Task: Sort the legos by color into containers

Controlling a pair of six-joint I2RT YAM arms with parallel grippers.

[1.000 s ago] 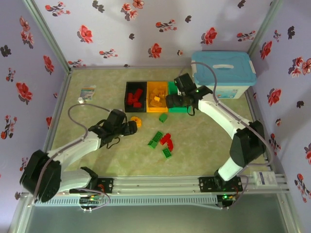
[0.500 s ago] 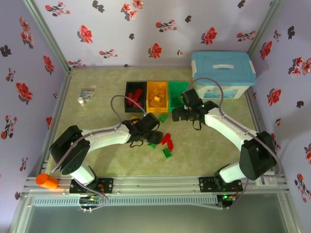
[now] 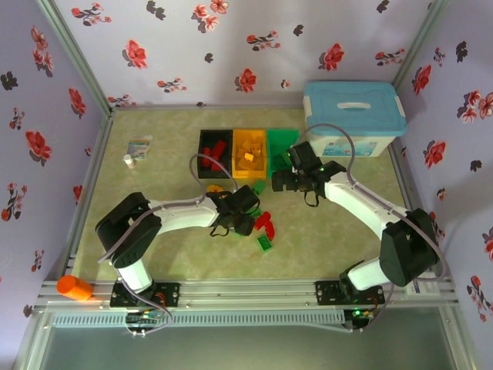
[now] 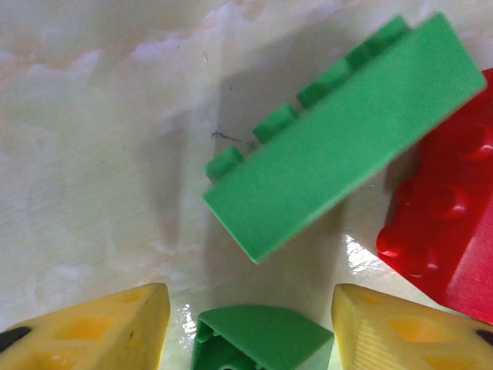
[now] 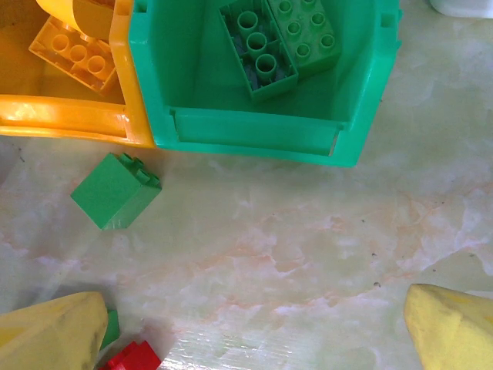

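Note:
My left gripper (image 3: 245,223) (image 4: 254,331) is low over the loose legos at mid-table. Its yellow fingertips (image 4: 100,324) straddle a small green lego (image 4: 262,339), with a thin gap on each side. Just beyond lie a long green lego (image 4: 347,131) on its side and a red lego (image 4: 447,216) (image 3: 264,222). My right gripper (image 3: 281,181) (image 5: 254,331) hangs open and empty in front of the green container (image 5: 262,131) (image 3: 279,141), which holds two green legos (image 5: 262,50). A small green lego (image 5: 115,189) (image 3: 259,186) sits by the orange container (image 3: 249,132). The black container (image 3: 216,132) holds red legos (image 3: 214,154).
A white box with a light-blue lid (image 3: 354,116) stands at the back right, close behind my right arm. An orange cylinder (image 3: 75,287) lies on the front rail at left. A small bottle (image 3: 129,161) and a packet (image 3: 139,145) sit at the back left. Another green lego (image 3: 264,243) lies nearer the front.
My left arm swung right, away from an orange lego to the green and red cluster, and its jaws narrowed around the small green lego. My right gripper drew back from the green container.

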